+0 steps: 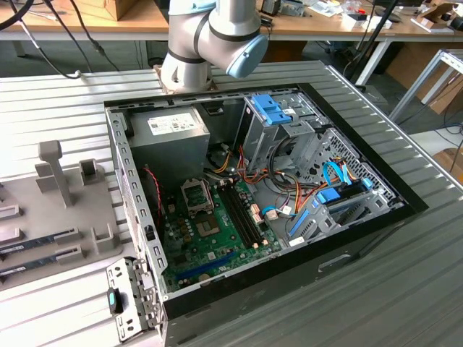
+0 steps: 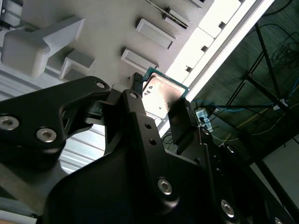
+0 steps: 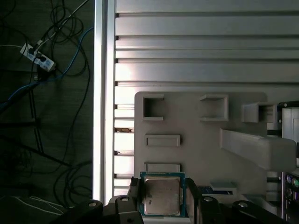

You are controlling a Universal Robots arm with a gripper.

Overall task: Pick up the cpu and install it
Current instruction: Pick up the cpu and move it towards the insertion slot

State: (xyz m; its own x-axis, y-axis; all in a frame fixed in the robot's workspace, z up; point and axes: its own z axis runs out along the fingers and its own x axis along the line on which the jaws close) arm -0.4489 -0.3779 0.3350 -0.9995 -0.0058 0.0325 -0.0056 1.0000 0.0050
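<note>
The cpu (image 3: pixel 162 195), a flat square chip with a silver metal top and a thin green rim, sits between my gripper's (image 3: pixel 162 200) black fingers (image 3: pixel 133 192), which close on two opposite edges. In the second wrist view the same cpu (image 2: pixel 161 93) is clamped in the gripper (image 2: pixel 159 101), hanging well above the grey fixture plate (image 2: pixel 107 28). In the exterior view the arm's (image 1: pixel 210 36) grey and blue joints stand behind the open computer case (image 1: pixel 376 217).
The case holds a green motherboard (image 1: pixel 217 235) with an empty open socket (image 1: pixel 197 194), a power supply (image 1: pixel 170 130) and bundled cables (image 1: pixel 289 195). The grey fixture plate (image 3: pixel 205 154) carries blocks and slots. Memory sticks (image 1: pixel 36 246) lie on it. Past the ribbed table's edge (image 3: pixel 100 93), cables run on the floor.
</note>
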